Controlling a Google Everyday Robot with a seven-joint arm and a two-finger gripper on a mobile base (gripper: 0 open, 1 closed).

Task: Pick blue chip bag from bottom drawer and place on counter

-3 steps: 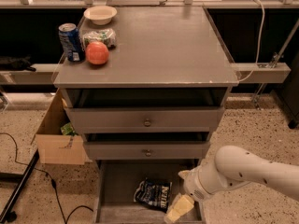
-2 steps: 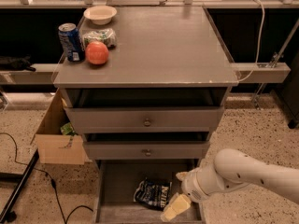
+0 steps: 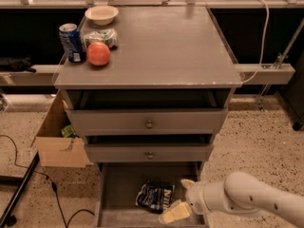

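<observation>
My gripper (image 3: 176, 199) is low inside the bottom drawer (image 3: 121, 184), on its right side, and my arm (image 3: 256, 201) comes in from the right because the two upper drawers overhang the back of the tray and leave only the front open to me. My fingers (image 3: 175, 213) are spread apart with nothing between them. One is toward the back of the drawer and the other toward its front lip, so the gap faces left at the blue chip bag (image 3: 154, 197). The bag lies crumpled on the drawer floor near the middle, just beside my fingertips. Its right edge is close to the opening between them, though I cannot tell whether I am touching it. I hold myself this way because a limp foil packet is easiest to take by an edge, pinched from the side, not pressed flat from above. I judge the grasp is not yet made, so lifting and carrying remain. The counter (image 3: 180, 42) has a broad bare stretch on its right — the soda can (image 3: 71, 42), the bowl (image 3: 101, 14), the green-and-white packet (image 3: 101, 36) and the red fruit (image 3: 98, 54) crowd its far left corner, which I judge leaves the right the sensible place to set the bag down.
</observation>
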